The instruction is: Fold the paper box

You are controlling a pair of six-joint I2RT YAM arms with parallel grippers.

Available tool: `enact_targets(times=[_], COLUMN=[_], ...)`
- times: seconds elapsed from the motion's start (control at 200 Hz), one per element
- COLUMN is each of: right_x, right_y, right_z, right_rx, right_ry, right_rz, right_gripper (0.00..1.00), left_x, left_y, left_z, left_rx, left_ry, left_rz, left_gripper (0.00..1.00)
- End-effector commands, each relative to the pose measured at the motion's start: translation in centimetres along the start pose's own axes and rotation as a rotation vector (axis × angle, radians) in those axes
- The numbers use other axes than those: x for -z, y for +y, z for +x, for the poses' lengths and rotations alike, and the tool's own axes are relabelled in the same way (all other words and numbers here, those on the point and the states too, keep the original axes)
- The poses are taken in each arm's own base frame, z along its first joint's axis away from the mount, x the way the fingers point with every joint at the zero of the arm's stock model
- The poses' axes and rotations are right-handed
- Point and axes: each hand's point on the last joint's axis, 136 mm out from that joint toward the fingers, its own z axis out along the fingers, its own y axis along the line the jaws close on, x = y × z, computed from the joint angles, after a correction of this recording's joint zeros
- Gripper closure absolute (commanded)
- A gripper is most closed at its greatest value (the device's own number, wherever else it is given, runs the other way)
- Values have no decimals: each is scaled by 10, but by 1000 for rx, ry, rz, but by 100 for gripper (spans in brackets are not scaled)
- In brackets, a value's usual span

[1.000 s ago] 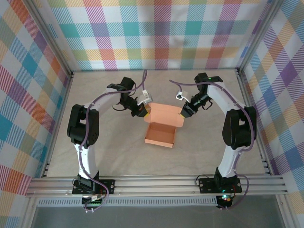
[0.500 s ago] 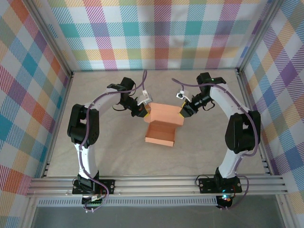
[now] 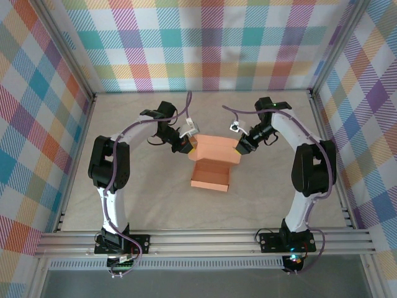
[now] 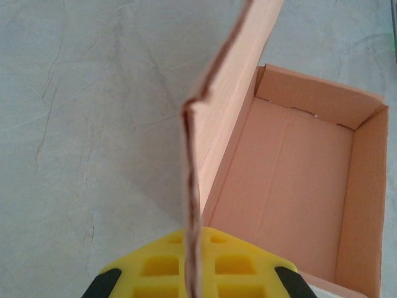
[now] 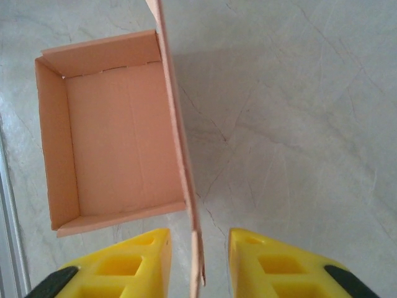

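**Left fingers pinch the lid, right fingers stand open around it**

Closest to my left wrist camera are my left fingers [image 4: 209,248]. Their yellow pads are pressed together on the thin edge of the paper box [image 4: 298,186]. The cardboard comes straight out from between the pads, so here I am pinching the side flap of the lid.

On the other side, my right fingers [image 5: 162,251] are spread. There is a clear gap between the two yellow pads, and the edge of the lid's other flap passes through that gap. I see a little free space on both sides of the cardboard, so I cannot say that either pad touches it.

Beyond the pads, the flap runs away from each wrist and stands on its edge. Next to it lies the tray part of the paper box [image 5: 118,136], with its opening up and four low walls around a flat floor. It is to the right of the flap for my left wrist, and to the left of the flap for my right wrist.

From above, the paper box [image 3: 209,179] rests in the middle of the bench [image 3: 149,192]. Its tray is on the side nearer to my bases and the raised lid is on the far side. My left fingers [image 3: 190,144] are at the left end of the lid and my right fingers [image 3: 239,148] at its right end.
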Motion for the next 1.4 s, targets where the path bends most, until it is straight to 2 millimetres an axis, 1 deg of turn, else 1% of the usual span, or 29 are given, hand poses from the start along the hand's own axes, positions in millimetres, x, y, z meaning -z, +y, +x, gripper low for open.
enact_targets(times=[0.0,0.125,0.21,0.225,0.245,0.27,0.285,0.32,0.33,0.48,0.675,0.875,0.965,1.055,1.16,1.205,1.27,1.395], right_x=[-3,-4,-5,-5,-4,-4,-4,-3,-3,0,8,12,13,15,28,31,37,47], right_y=[5,6,7,7,7,7,7,7,7,7,6,6,5,-1,-21,-25,-26,-28], right_z=[4,4,4,4,3,2,2,2,1,0,-9,-26,-35,-41,-48,-48,-53,-55], right_rx=[-15,-16,-19,-19,-18,-18,-21,-21,-22,-9,41,59,45,11,-84,-93,-103,-213], right_ry=[9,6,5,3,0,-1,-2,-2,-3,7,-10,-49,-80,-97,-144,-159,-197,-247], right_rz=[-41,-53,-61,-62,-63,-63,-63,-63,-63,-26,108,256,328,434,614,658,712,773], right_gripper=[73,74,78,79,87,89,93,97,100,100,100,100,100,100,100,100,100,100], left_x=[5,5,5,5,5,5,5,5,5,5,9,15,16,16,15,13,9,6], left_y=[0,0,0,0,0,0,0,0,0,1,2,9,14,23,34,34,29,28], left_z=[-4,-4,-4,-4,-5,-5,-4,-5,-4,-5,-12,-22,-29,-36,-41,-43,-47,-51], left_rx=[12,16,15,16,15,15,17,16,16,19,21,48,62,89,146,162,168,218], left_ry=[-30,-28,-30,-29,-30,-31,-30,-31,-31,-32,-58,-94,-105,-111,-102,-100,-108,-122], left_rz=[25,25,27,27,26,27,29,28,29,22,-2,-81,-152,-266,-401,-432,-459,-523], left_gripper=[100,100,100,100,100,100,100,100,100,100,98,100,100,100,100,100,100,100])
